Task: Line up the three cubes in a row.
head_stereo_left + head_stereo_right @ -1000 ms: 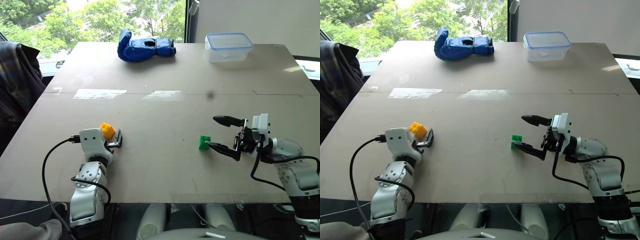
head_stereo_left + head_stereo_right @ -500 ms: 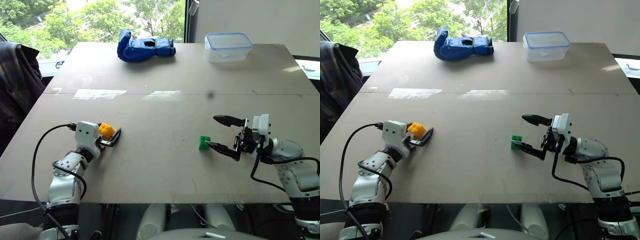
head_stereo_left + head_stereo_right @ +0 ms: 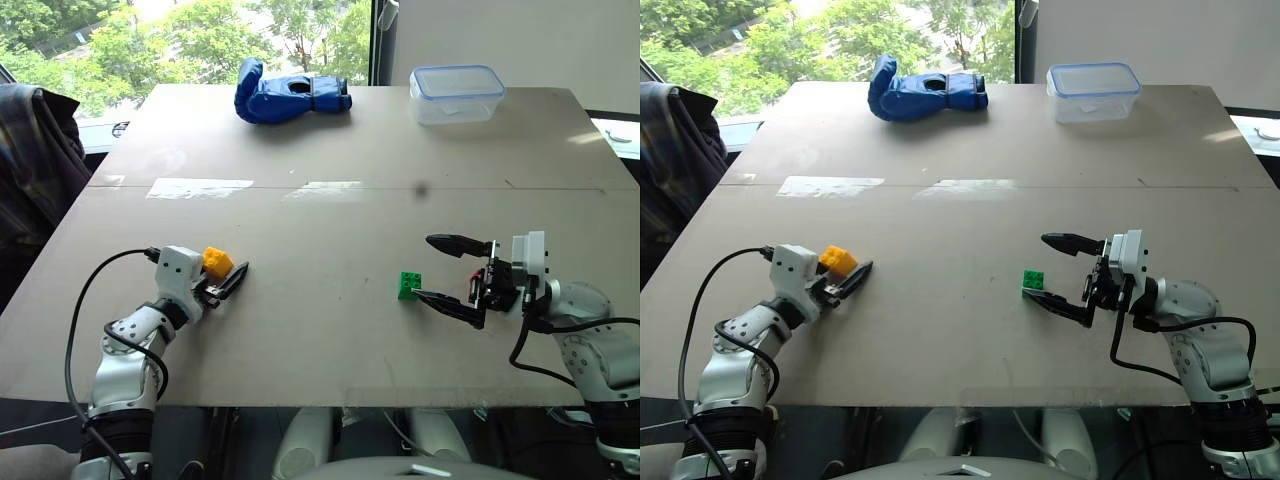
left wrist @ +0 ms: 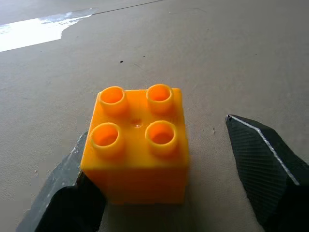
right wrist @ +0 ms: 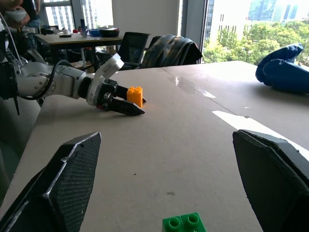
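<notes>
A yellow-orange cube (image 3: 216,262) with studs on top rests on the table near the front left. My left gripper (image 3: 235,269) lies low on the table around it. In the left wrist view one finger (image 4: 63,193) touches the cube (image 4: 137,145), while the other finger (image 4: 263,164) stands a gap away. A green cube (image 3: 410,285) sits at the front right of centre. My right gripper (image 3: 422,266) is wide open and points left, its lower finger tip just beside the green cube (image 5: 186,224).
A blue boxing glove (image 3: 290,95) and a clear lidded plastic box (image 3: 457,93) lie at the far edge of the table (image 3: 320,200). A dark jacket (image 3: 35,150) hangs beside the table's left edge. A black cable (image 3: 85,300) loops from my left wrist.
My left elbow has swung out to the left and the wrist has turned. Its fingers still stand open around the yellow-orange cube. The right gripper and the green cube have stayed put.
</notes>
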`<state>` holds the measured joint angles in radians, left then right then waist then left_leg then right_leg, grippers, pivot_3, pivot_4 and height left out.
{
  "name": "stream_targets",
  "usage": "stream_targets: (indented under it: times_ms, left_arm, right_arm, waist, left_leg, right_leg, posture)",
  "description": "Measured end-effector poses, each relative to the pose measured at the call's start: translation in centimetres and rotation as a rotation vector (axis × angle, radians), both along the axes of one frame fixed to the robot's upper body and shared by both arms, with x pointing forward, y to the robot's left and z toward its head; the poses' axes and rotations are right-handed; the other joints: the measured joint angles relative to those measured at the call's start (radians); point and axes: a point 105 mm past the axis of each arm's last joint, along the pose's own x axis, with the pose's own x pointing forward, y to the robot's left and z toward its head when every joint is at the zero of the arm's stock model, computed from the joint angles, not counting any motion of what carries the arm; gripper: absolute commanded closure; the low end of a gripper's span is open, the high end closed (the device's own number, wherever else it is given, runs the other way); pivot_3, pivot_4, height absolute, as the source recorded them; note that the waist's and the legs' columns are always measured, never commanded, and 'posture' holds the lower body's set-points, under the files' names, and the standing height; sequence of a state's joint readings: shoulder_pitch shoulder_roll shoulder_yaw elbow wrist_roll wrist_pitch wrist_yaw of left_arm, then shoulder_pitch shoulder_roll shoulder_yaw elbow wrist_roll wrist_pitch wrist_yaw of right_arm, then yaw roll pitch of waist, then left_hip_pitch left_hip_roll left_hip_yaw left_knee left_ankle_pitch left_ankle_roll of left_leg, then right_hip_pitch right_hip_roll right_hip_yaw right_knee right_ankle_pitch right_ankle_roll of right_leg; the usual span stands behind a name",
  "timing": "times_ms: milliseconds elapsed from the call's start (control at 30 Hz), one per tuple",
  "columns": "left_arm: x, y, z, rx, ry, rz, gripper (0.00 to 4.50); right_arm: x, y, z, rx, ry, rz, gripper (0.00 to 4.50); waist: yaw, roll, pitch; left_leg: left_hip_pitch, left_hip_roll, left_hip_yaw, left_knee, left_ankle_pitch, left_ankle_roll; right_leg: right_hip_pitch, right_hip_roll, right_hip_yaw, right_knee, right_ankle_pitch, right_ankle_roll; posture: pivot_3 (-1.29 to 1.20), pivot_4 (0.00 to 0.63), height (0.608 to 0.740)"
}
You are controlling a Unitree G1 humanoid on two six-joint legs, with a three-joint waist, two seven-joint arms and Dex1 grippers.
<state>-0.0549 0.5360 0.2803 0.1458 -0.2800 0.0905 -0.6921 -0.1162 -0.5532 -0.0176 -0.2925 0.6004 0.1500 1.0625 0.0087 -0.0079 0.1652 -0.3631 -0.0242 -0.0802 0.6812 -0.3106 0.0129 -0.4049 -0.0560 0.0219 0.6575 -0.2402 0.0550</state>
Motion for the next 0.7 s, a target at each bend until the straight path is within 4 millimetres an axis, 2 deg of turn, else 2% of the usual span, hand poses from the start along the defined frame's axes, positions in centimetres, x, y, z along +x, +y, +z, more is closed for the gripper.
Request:
stream_targets:
  times_ms: [67, 233, 300, 433, 467, 567, 700]
  left_arm:
    - [-0.1, -0.2, 0.0, 0.003, 0.001, -0.007, 3.19]
    - [-0.2, -0.5, 0.0, 0.020, 0.000, -0.027, 3.18]
    - [0.1, -1.4, 0.1, 0.022, 0.005, -0.078, 3.18]
    - [0.7, -5.1, 0.5, 0.021, 0.019, -0.264, 3.18]
    - [0.8, -6.9, 0.8, 0.025, 0.025, -0.367, 3.18]
    - [0.8, -10.4, 1.1, 0.047, 0.034, -0.583, 3.18]
    - [1.6, -14.3, 1.3, 0.104, 0.024, -0.840, 3.18]
  right_arm:
    - [0.0, 0.0, 0.0, 0.000, 0.000, 0.000, 0.00]
    - [0.0, 0.0, 0.0, 0.000, 0.001, -0.002, 0.00]
    - [-0.1, -0.1, -0.3, 0.000, 0.010, -0.008, 0.00]
    - [-0.3, -0.4, -0.7, 0.000, 0.027, -0.019, 0.00]
    - [-0.4, -0.7, -0.9, 0.000, 0.036, -0.032, 0.00]
    - [-0.6, -1.3, -1.3, -0.007, 0.045, -0.047, 0.00]
    - [-1.2, -2.3, -1.9, -0.028, 0.066, -0.061, 0.00]
  waist:
    - [0.000, 0.000, 0.000]
    - [0.000, 0.000, 0.000]
    - [0.006, 0.000, 0.000]
    - [0.005, 0.000, 0.000]
    - [0.006, 0.000, 0.000]
    - [0.003, 0.000, 0.000]
    - [0.001, 0.000, 0.000]
  left_leg:
    - [0.000, 0.000, 0.000, 0.000, 0.000, 0.000]
    - [0.000, 0.000, 0.000, 0.000, 0.000, 0.000]
    - [-0.001, 0.000, -0.001, 0.000, 0.000, 0.000]
    - [-0.002, -0.001, -0.001, 0.000, 0.000, 0.000]
    - [-0.002, -0.001, -0.002, 0.000, 0.000, 0.000]
    - [-0.002, -0.001, -0.001, 0.000, 0.000, 0.000]
    - [-0.002, -0.002, -0.001, 0.000, 0.000, 0.000]
  right_leg:
    - [0.000, 0.000, 0.000, 0.000, 0.000, 0.000]
    - [0.000, 0.000, 0.000, 0.000, 0.000, 0.000]
    - [0.000, 0.001, -0.001, 0.000, 0.000, 0.000]
    - [0.000, 0.001, -0.002, -0.001, 0.000, 0.000]
    - [0.000, 0.002, -0.003, -0.001, 0.000, 0.000]
    - [0.000, 0.003, -0.003, -0.001, 0.000, 0.000]
    - [0.000, 0.004, -0.002, 0.000, 0.000, 0.000]
  posture:
    - [0.00, 0.150, 0.740]
    - [0.00, 0.150, 0.740]
    - [0.00, 0.150, 0.740]
    - [0.00, 0.150, 0.740]
    - [0.00, 0.150, 0.740]
    - [0.00, 0.150, 0.740]
    - [0.00, 0.150, 0.740]
